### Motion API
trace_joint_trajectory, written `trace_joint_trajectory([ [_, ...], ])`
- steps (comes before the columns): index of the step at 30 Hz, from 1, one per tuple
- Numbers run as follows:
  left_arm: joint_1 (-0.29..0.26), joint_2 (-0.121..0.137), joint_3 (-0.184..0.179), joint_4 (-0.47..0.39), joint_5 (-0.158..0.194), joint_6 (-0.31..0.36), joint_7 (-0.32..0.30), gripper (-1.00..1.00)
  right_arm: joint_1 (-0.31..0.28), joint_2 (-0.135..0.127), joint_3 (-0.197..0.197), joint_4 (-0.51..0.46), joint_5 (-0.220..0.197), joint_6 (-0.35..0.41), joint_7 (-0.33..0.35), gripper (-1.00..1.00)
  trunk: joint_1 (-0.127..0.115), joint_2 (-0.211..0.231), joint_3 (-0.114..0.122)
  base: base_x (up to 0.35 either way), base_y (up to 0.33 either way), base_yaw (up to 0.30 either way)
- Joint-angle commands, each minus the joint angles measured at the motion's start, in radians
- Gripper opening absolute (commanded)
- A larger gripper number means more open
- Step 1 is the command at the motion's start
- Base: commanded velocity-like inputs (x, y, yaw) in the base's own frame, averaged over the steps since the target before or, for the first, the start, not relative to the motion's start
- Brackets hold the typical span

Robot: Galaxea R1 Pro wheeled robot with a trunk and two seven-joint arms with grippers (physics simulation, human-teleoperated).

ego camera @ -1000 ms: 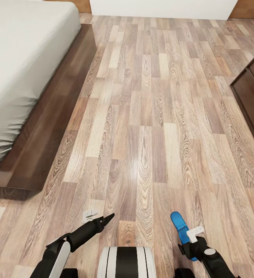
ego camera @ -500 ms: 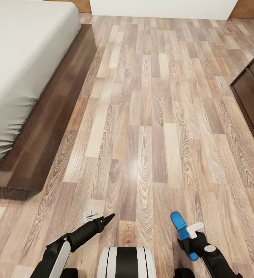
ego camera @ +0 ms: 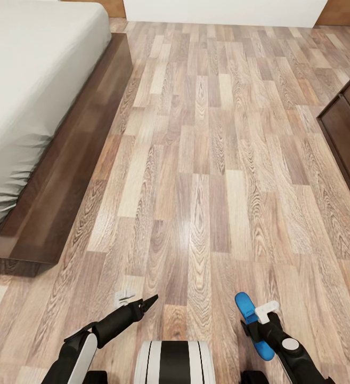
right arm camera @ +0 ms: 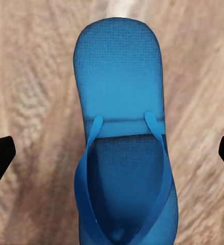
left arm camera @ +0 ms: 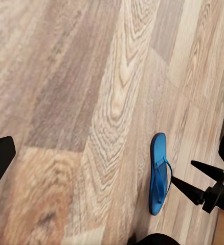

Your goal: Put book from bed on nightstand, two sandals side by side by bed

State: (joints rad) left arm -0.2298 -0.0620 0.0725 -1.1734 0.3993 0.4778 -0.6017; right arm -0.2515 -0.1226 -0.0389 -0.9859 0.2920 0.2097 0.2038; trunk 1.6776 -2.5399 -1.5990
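Right pincer (ego camera: 261,318) wide over blue sandal (right arm camera: 123,138) | we centre on straps, descend, then close.

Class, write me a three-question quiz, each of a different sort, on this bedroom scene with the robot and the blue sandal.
1. True or false: the bright blue flat sandal lies on the grey mattress of the bed.
2. Which gripper hangs right above it? A) left gripper B) right gripper
3. Fill in: the right gripper's jaws stand ____.

Key
1. False; it lies on the light wood-plank floor.
2. B
3. open
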Motion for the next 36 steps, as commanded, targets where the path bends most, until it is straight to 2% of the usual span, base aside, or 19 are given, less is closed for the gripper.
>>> trace_joint_trajectory([
  [1, 0.000, -0.001, 0.003, 0.000, 0.006, 0.008, -0.002, 1.00, 0.000, 0.001, -0.002, -0.002, 0.010, 0.002, 0.008, 1.00, 0.000, 0.000, -0.001, 0.000, 0.000, 0.000],
  [24, 0.000, -0.001, 0.003, 0.000, 0.006, 0.007, -0.002, 1.00, 0.000, -0.002, -0.002, 0.009, 0.010, -0.020, 0.008, 1.00, 0.000, 0.000, -0.001, 0.000, 0.000, 0.000],
  [36, 0.000, -0.001, 0.003, 0.000, 0.006, 0.008, -0.001, 1.00, 0.000, -0.003, -0.004, 0.010, 0.010, -0.020, 0.008, 1.00, 0.005, -0.003, -0.047, 0.000, 0.000, 0.000],
])
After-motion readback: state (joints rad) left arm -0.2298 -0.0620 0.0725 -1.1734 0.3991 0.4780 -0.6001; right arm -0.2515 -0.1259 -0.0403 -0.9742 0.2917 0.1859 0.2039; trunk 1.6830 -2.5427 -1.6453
